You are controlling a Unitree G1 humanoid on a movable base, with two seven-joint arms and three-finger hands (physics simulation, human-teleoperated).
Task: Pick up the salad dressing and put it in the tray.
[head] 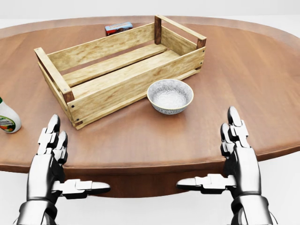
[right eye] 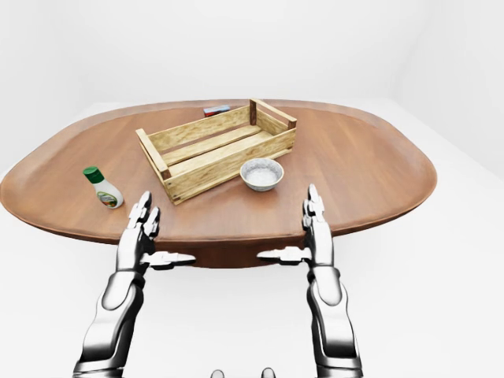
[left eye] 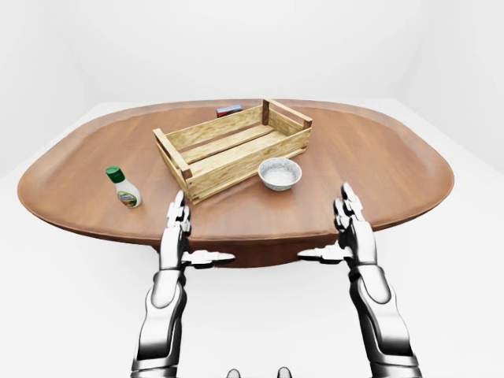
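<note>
The salad dressing is a small white bottle with a green cap, standing on the brown oval table at the left of the left-eye view. The tray, a slatted wooden crate, sits near the table's middle with nothing showing inside. My left hand is open at the table's near edge, to the right of and below the bottle, apart from it. My right hand is also open at the near edge, holding nothing.
A white speckled bowl stands by the crate's long front side, towards its right end. A small red and blue box lies on the table beyond the crate. White floor and walls surround the table.
</note>
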